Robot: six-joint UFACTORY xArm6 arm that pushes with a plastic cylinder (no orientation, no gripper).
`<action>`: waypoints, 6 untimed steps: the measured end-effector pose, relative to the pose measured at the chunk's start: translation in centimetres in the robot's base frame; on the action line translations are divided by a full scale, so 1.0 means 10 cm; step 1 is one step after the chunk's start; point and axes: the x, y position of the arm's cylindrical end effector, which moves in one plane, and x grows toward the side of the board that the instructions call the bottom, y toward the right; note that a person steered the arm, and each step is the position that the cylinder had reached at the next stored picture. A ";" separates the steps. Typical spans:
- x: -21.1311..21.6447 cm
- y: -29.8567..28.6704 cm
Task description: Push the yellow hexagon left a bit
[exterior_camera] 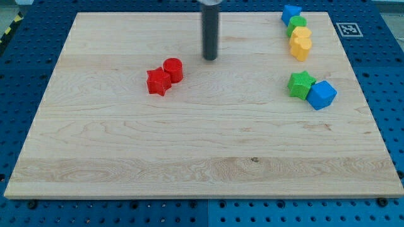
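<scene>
The yellow hexagon (300, 33) sits near the view's top right, in a column of blocks: a blue block (291, 13) above, a green block (296, 24) behind it, and a yellow heart-like block (301, 47) just below it, all touching or nearly so. My tip (209, 58) is the lower end of the dark rod at the view's top centre, well to the left of the yellow hexagon and apart from every block.
A red cylinder (173, 69) and a red star (158, 82) touch each other left of my tip. A green star (301, 84) and a blue block (322, 94) touch at the view's right. The wooden board (202, 170) lies on a blue pegboard.
</scene>
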 end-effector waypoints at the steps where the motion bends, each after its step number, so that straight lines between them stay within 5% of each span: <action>1: -0.03 0.63; 4: 0.33 2.63; 5: 0.05 2.96; 6: -0.36 2.68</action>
